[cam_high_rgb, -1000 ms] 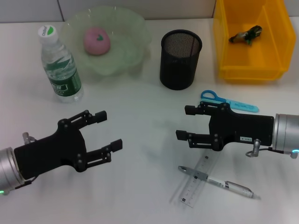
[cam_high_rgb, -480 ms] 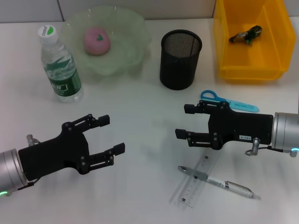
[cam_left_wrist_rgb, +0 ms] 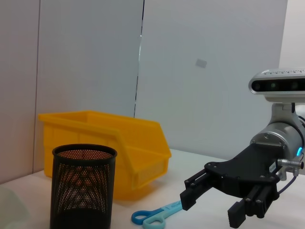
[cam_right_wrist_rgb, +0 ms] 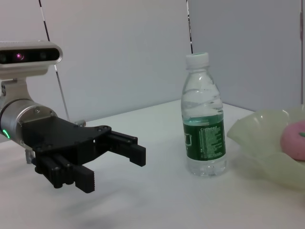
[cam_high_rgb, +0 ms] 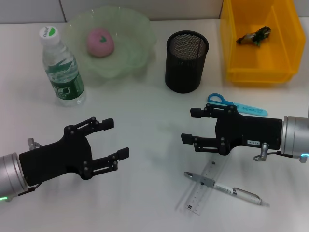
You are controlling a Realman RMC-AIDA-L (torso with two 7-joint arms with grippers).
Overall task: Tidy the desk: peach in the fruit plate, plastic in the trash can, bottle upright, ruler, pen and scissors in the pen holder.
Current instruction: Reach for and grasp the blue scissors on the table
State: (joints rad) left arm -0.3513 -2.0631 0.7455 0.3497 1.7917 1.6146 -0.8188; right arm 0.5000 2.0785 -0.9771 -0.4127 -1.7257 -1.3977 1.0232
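Pink peach point(cam_high_rgb: 100, 41) sits in the pale green fruit plate point(cam_high_rgb: 133, 50) near the bench's far edge, and the water bottle point(cam_high_rgb: 60, 69) stands upright just beside it, toward the left edge. Black mesh pen holder point(cam_high_rgb: 186, 61) stands mid-bench, yellow trash can point(cam_high_rgb: 257, 72) with the crumpled plastic point(cam_high_rgb: 253, 36) inside at the far right corner. Blue scissors point(cam_high_rgb: 235, 105) lie flat near the holder; clear ruler point(cam_high_rgb: 205, 186) and silver pen point(cam_high_rgb: 224, 188) lie crossed by the near edge.

The peach point(cam_high_rgb: 100, 42) was pink in a pale green fruit plate point(cam_high_rgb: 130, 58). The mesh pen holder point(cam_high_rgb: 186, 61) was black, the trash can point(cam_high_rgb: 258, 48) yellow, and the scissors point(cam_high_rgb: 235, 106) blue.
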